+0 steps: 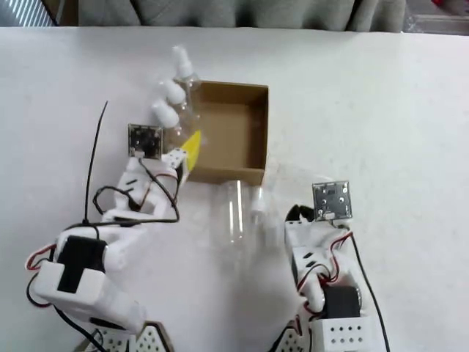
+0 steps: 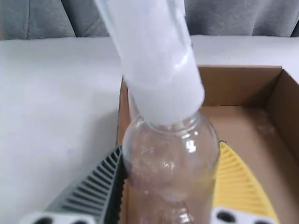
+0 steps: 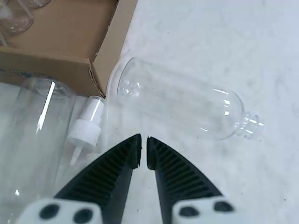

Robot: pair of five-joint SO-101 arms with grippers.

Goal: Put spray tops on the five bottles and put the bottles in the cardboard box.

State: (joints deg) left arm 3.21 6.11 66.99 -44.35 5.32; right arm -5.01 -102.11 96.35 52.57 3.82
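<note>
My left gripper [image 2: 170, 154] is shut on a clear bottle [image 2: 170, 182] with a white spray top [image 2: 154, 60], gripped between the grey finger [image 2: 93, 191] and the yellow finger [image 2: 238, 182] at the left wall of the cardboard box [image 1: 231, 132]. Two more capped bottles [image 1: 176, 81] stand close behind it at the box's left side. My right gripper [image 3: 143, 151] is shut with nothing in it, just above the table. Ahead of it lie an uncapped clear bottle [image 3: 177, 105], a loose white spray top [image 3: 86, 128] and a second clear bottle [image 3: 32, 126], near the box's front wall.
The right arm [image 1: 315, 249] is at the front right of the white table [image 1: 381, 110], and the left arm [image 1: 95, 257] at the front left. Black cables [image 1: 91, 169] rise from the left arm. Grey fabric runs along the table's far edge.
</note>
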